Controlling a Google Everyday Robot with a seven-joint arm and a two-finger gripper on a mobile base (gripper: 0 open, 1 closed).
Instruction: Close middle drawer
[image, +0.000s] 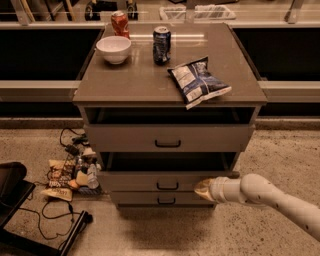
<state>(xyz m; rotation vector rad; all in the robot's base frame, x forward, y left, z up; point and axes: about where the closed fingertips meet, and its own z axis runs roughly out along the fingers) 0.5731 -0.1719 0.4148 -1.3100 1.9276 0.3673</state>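
Note:
The middle drawer is the low grey-brown front with a small black bar handle in the cabinet. It stands out only a little, with a dark gap above it. My gripper, at the end of a white arm coming from the lower right, is against the right part of that drawer's front. The upper drawer also stands out slightly. The lowest drawer sits just below the middle one.
On the cabinet top are a white bowl, a red can, a dark can and a chip bag. Snack packets and a bottle lie on the floor at left, beside cables and a black stand.

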